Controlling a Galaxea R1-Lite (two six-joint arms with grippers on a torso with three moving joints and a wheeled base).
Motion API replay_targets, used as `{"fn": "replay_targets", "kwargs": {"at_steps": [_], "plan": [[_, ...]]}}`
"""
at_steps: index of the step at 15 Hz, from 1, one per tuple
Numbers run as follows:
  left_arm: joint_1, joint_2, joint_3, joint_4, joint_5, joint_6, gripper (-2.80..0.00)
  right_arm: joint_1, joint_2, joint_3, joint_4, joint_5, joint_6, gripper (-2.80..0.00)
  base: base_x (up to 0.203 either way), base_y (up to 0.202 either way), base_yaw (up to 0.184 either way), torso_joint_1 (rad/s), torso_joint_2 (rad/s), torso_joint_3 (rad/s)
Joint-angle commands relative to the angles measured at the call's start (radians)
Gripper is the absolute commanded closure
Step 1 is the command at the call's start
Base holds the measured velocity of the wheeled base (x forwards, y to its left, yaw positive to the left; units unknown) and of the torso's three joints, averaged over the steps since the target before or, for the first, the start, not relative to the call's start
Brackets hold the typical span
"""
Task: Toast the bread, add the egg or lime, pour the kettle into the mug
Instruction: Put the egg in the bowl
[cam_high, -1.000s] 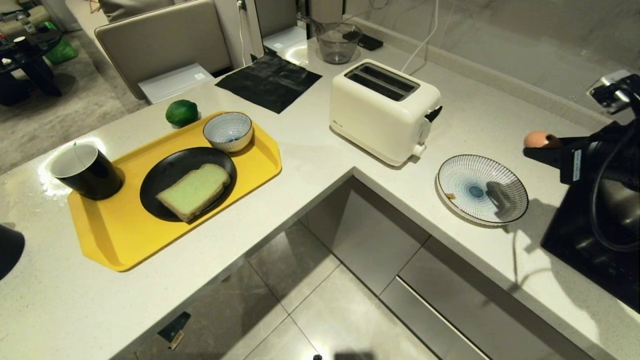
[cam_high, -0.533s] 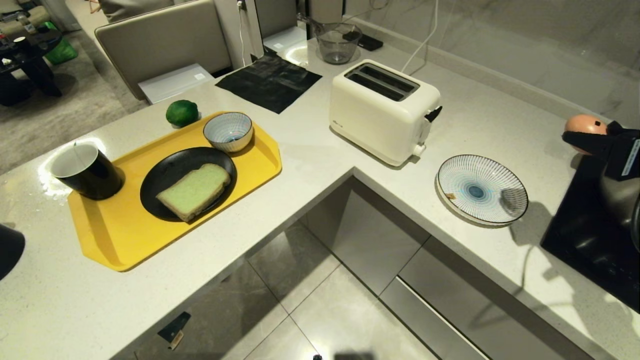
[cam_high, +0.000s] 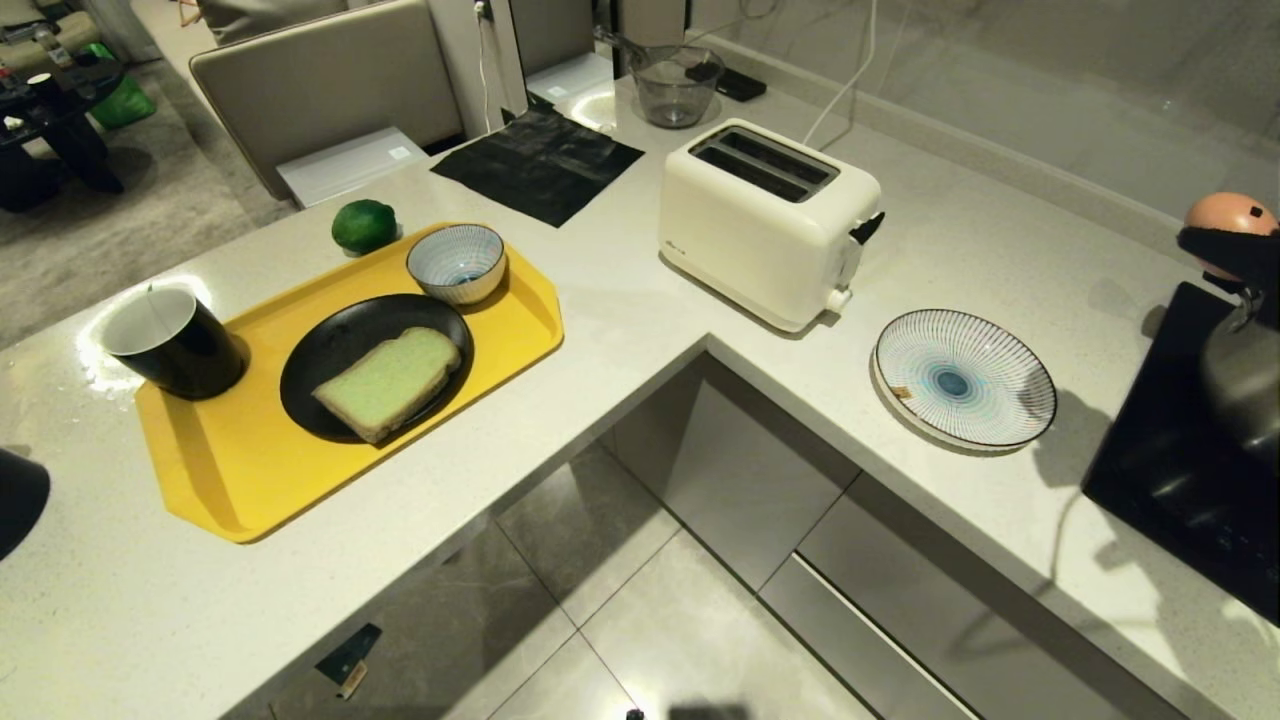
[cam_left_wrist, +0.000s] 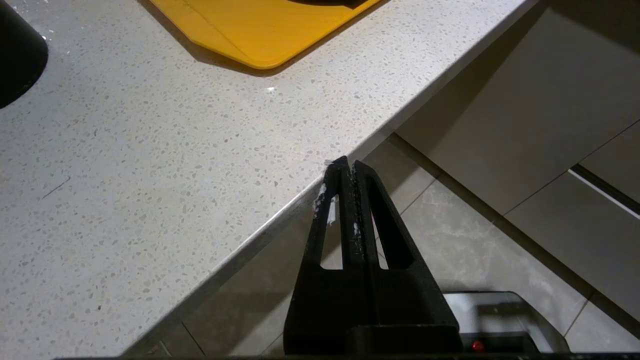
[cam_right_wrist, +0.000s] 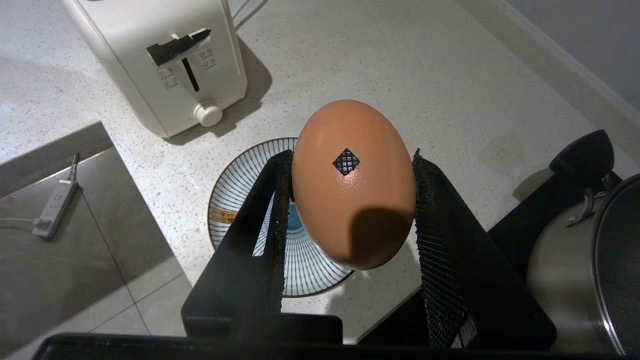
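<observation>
Right gripper (cam_right_wrist: 350, 200) pinches the egg (cam_right_wrist: 353, 185) right of the striped plate (cam_high: 964, 375) and the toaster (cam_high: 768, 220), apparently for carrying; left gripper (cam_left_wrist: 349, 175), pressed together, idles.
</observation>
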Motion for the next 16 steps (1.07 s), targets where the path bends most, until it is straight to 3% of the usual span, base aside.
{"fn": "replay_targets", "kwargs": {"at_steps": [1, 6, 16], "plan": [[0.000, 0.000, 0.000, -0.002, 0.000, 0.000, 0.00, -0.001, -0.020, 0.001, 0.001, 0.001, -0.011, 0.00, 0.000, 0.000, 0.000, 0.000, 0.00, 0.000], [0.000, 0.000, 0.000, -0.002, 0.000, 0.000, 0.00, -0.001, -0.043, 0.035, 0.000, -0.074, -0.058, 0.00, 0.000, 0.000, 0.000, 0.000, 0.00, 0.000], [0.000, 0.000, 0.000, 0.000, 0.000, 0.000, 0.00, -0.001, -0.171, 0.156, 0.002, -0.035, -0.059, 0.00, 0.000, 0.000, 0.000, 0.000, 0.00, 0.000]]}}
